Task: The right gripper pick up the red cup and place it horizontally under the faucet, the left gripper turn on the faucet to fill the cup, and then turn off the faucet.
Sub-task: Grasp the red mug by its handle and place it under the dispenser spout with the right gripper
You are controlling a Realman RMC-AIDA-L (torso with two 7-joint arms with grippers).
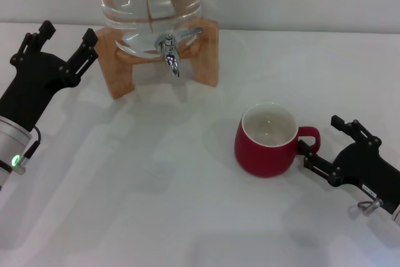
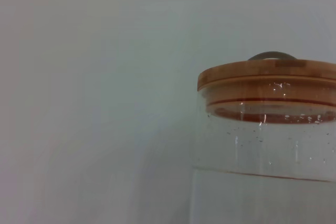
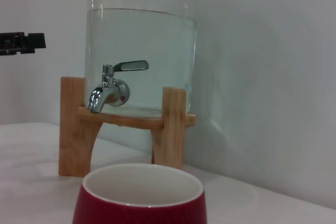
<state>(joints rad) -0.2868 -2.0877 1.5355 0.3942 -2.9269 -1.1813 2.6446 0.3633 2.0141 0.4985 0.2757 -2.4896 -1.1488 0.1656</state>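
1. Red cup (image 1: 266, 142) stands upright on the white tabletop (image 1: 156, 186) in my head view, handle toward my right gripper (image 1: 322, 143), whose fingers (image 1: 314, 166) are spread wide on either side of that handle. The faucet (image 1: 170, 51) sits on the water jar (image 1: 147, 4) in its wooden stand (image 1: 119, 67); my left gripper (image 1: 65, 35) hovers beside the stand, fingers apart.
2. Left wrist view: I see the jar's wooden lid (image 2: 268, 74) and the glass and water below it.
3. Right wrist view: the cup's rim (image 3: 142, 184) sits near, the faucet (image 3: 107, 88) beyond, lever level.
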